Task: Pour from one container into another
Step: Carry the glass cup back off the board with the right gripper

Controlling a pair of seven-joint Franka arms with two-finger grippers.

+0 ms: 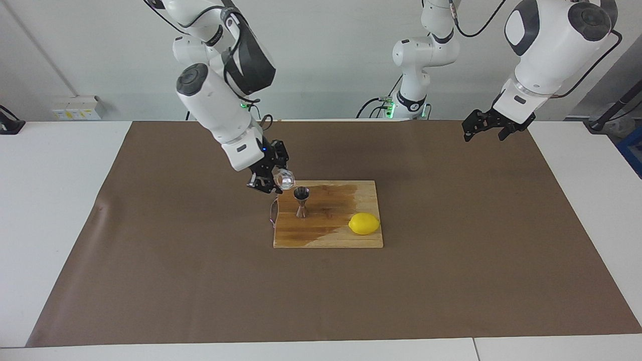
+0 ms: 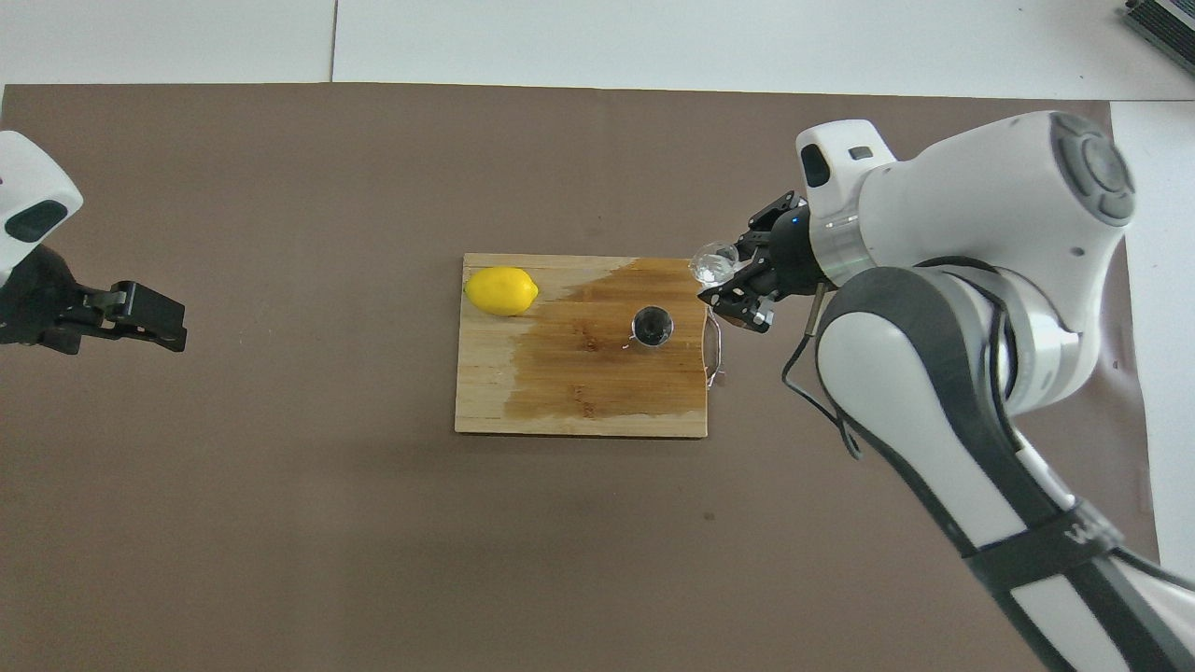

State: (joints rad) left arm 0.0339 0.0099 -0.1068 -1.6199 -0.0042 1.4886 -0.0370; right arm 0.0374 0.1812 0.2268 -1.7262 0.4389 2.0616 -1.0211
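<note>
**Tumbler held tilted by the board's corner**

Right claw (image 1: 273,179) pinches the glass tumbler (image 1: 286,179), tilted, over the cutting board (image 1: 328,235) corner. Jigger (image 1: 301,201) upright on the board; lemon (image 1: 364,223) farther out, toward the left arm's end. Left claw (image 1: 489,125) waits raised, spread.
</note>
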